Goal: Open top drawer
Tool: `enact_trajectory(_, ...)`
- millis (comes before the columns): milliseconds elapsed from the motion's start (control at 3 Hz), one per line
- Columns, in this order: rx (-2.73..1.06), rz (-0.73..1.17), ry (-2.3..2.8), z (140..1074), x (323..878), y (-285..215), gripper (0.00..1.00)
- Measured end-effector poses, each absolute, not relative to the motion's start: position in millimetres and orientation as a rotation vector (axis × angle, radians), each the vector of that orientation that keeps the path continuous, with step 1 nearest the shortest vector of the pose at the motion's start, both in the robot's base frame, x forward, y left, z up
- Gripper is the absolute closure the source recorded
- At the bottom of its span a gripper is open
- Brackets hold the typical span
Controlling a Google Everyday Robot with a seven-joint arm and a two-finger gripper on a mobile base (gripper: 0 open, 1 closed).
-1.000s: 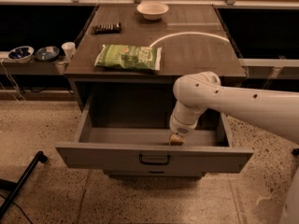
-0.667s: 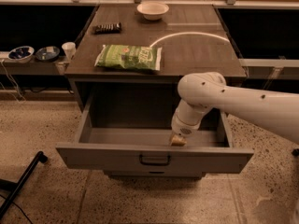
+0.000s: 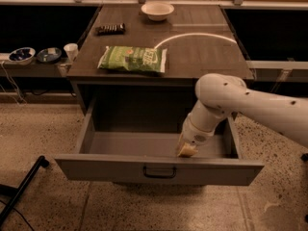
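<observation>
The drawer (image 3: 96,170) stands wide open under the table (image 3: 202,57), its handle (image 3: 159,171) on the front panel nearest the camera. The gripper (image 3: 186,149) is just behind that panel, inside the box at its right; how far it is open cannot be told. Farther back on the tabletop lie a green bag (image 3: 132,59) and a bowl (image 3: 157,11).

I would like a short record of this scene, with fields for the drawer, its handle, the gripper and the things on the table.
top drawer: open, pulled far out from under the table
handle: dark loop in the middle of the front panel, nothing holds it
gripper: inside the drawer, just behind the front panel, a little right of the handle
table: carries a green bag, a white bowl and a dark flat object
</observation>
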State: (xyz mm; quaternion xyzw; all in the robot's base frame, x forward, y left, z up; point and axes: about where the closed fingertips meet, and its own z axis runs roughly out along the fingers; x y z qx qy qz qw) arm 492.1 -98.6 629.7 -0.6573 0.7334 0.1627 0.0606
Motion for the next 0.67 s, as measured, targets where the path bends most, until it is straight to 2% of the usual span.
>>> enact_trajectory(333,-1.99,0.5,2.214,631,492,-98,1.0)
enact_trajectory(667,-2.003,0.624,2.128,653,466,-101,1.0)
